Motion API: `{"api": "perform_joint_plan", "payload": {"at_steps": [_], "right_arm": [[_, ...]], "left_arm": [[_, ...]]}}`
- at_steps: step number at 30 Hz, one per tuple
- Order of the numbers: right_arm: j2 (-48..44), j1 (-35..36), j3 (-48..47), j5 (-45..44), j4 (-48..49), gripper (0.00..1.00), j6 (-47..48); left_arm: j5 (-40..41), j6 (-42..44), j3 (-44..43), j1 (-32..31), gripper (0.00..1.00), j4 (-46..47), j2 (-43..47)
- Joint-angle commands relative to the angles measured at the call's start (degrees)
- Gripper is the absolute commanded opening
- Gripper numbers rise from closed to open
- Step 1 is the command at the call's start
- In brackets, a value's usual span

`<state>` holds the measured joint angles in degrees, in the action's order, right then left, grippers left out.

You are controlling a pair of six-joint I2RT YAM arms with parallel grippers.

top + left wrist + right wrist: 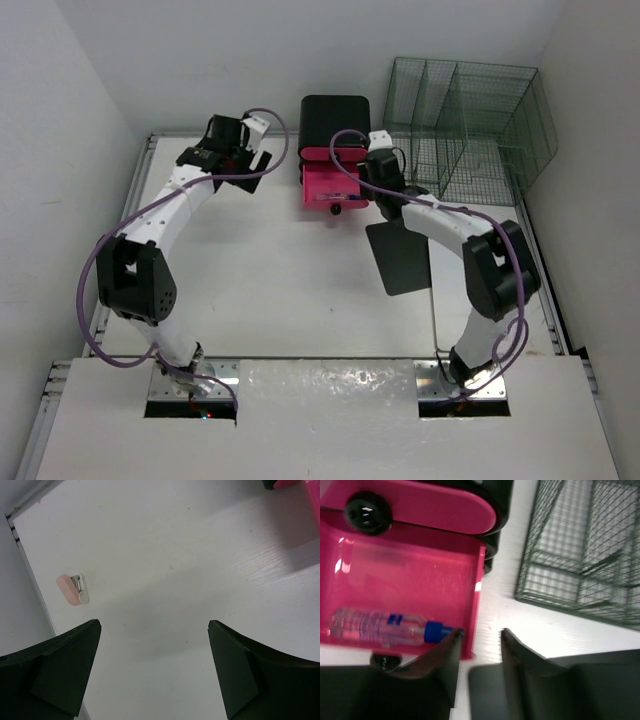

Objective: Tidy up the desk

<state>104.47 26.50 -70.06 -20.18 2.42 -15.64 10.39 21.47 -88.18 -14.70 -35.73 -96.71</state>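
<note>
Pink plastic drawer (410, 575) holds clear blue-capped bottle (380, 627); small pink-and-silver piece (74, 588) lies loose on white desk (300, 290). Left gripper (154, 625) and right gripper (480, 632) parted, empty.

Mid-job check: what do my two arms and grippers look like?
The left arm and right arm: white links, bulky black joint housings, a purple cable looping along each. The left gripper and right gripper: matte black, wedge-shaped fingers; no markings visible.

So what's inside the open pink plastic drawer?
A small clear plastic bottle with a blue cap lies on its side in the pink drawer; nothing else shows. A black finger of the right gripper covers the drawer's near corner, so that bit stays unseen.
</note>
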Motion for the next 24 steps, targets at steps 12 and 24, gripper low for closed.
{"api": "perform_joint_plan", "payload": {"at_steps": [12, 24], "right_arm": [[-6.2, 13.3, 8.5, -9.3, 5.7, 0.59, -1.6], [5.3, 13.5, 3.2, -9.3, 8.1, 0.59, -13.4]], "left_arm": [[-7.8, -1.9, 16.7, 14.6, 0.87, 11.9, 10.5], [-9.6, -1.3, 18.0, 17.2, 0.87, 13.6, 8.9]]}}
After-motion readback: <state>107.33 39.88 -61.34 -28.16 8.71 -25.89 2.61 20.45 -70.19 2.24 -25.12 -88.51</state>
